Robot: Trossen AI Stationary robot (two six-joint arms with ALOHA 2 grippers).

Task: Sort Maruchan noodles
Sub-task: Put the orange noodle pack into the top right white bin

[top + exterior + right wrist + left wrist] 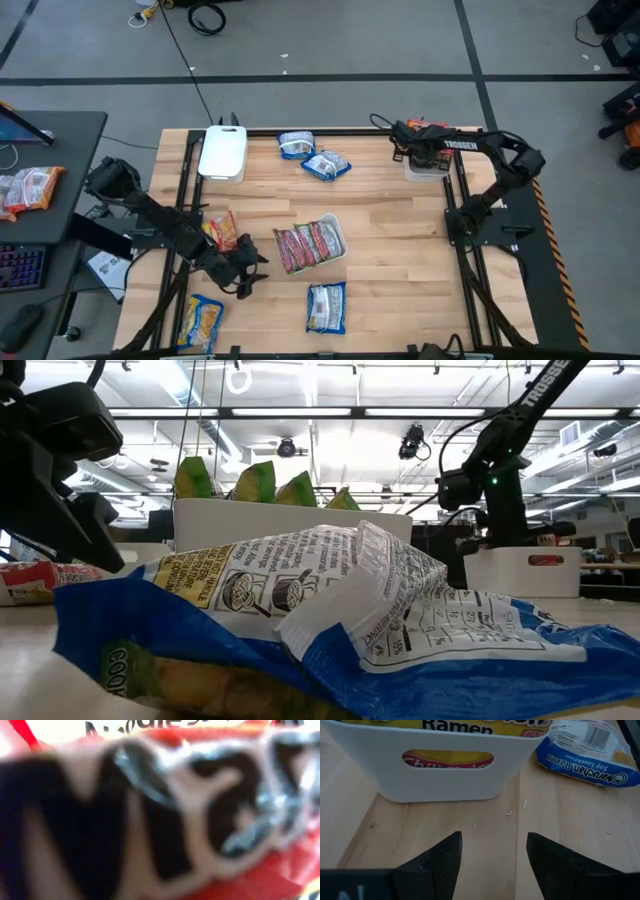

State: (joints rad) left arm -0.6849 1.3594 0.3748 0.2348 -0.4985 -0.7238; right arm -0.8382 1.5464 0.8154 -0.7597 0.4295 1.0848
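The central tray (340, 252) on the tabletop (400, 230) is taken as landmark; it is seen loaded with red-and-green packets (308, 245).

The left arm is seen stretched low across the tabletop, its left gripper (243, 270) placed just left of the central tray and pointed at its wall. In the left wrist view the jaws are seen spread, with nothing between them, and a blue-white packet (587, 751) lies beside the tray.

The right arm is folded at the elbow, its right gripper (412, 140) held over the far-right tray (428, 168), well away from the central tray. The jaws are recorded as nearly pressed together; the right wrist view is filled by an orange-red packet (165, 820), but a grip cannot be confirmed.

Other packets are noted:
- Two blue-white packets (312, 155) beyond the central tray.
- One in front (326, 306).
- An orange-yellow packet (222, 230) to its left.
- Another at the near-left corner (202, 322).

A third white tray (223, 152) stands far left.
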